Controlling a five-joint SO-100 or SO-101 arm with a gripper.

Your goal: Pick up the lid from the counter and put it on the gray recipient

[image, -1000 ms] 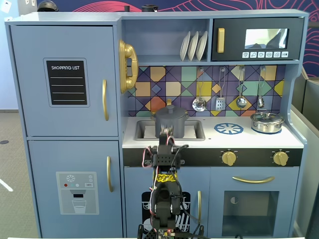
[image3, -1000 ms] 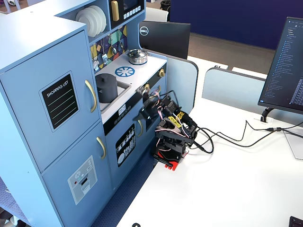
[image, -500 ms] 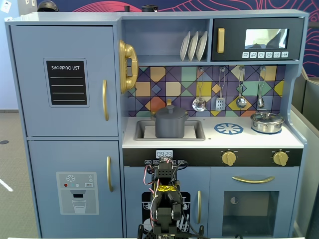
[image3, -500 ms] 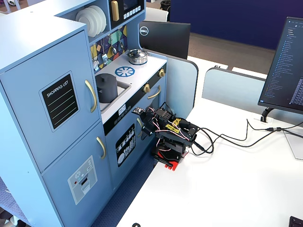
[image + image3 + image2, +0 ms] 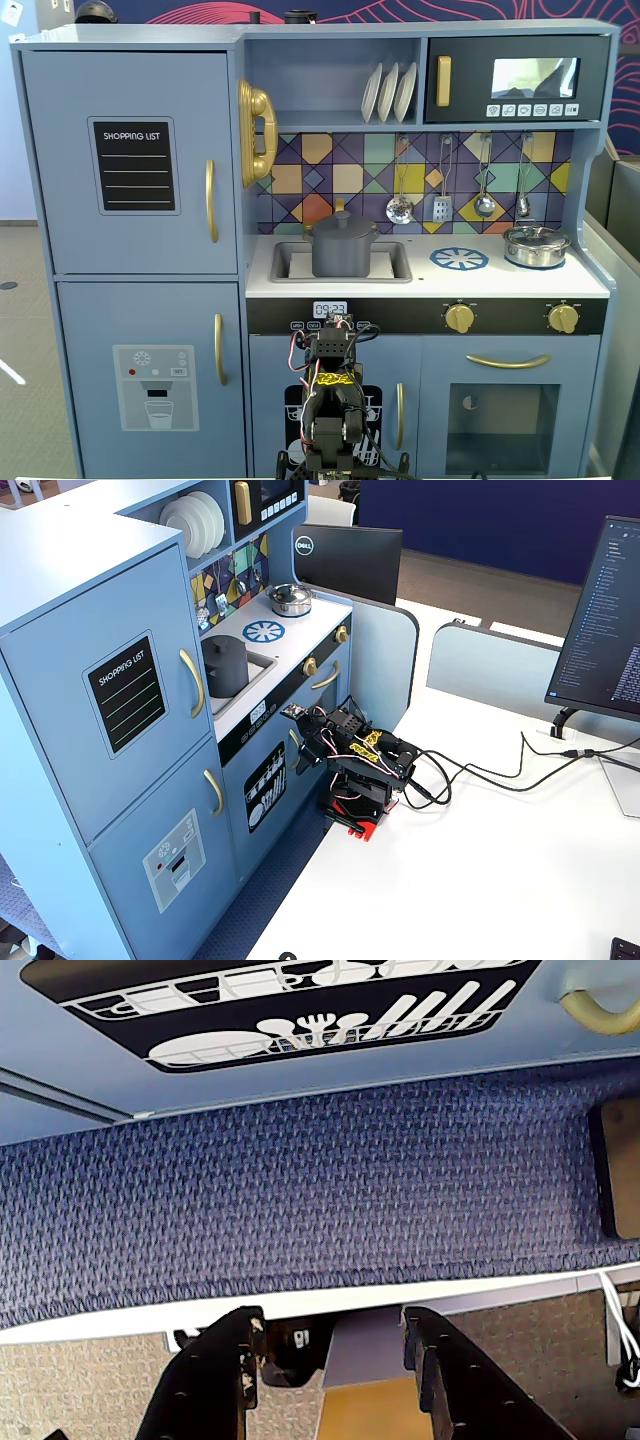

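Observation:
The gray pot (image 5: pixel 343 255) stands in the sink (image 5: pixel 392 264) of the toy kitchen; it also shows in a fixed view (image 5: pixel 225 668). The dark-gray lid (image 5: pixel 343 224) with its knob sits on top of the pot. My arm is folded low in front of the kitchen, well below the counter. My gripper (image 5: pixel 333 1320) is open and empty, its jaws apart over the white table edge and the blue carpet. In a fixed view the gripper (image 5: pixel 303 748) hangs close to the dishwasher door.
A shiny silver lidded pot (image 5: pixel 536 246) stands at the counter's right, beside the blue-and-white burner print (image 5: pixel 459 259). The dishwasher print (image 5: pixel 290 1005) faces the wrist view. Cables (image 5: pixel 480 770) and a monitor (image 5: pixel 605 630) are on the white table.

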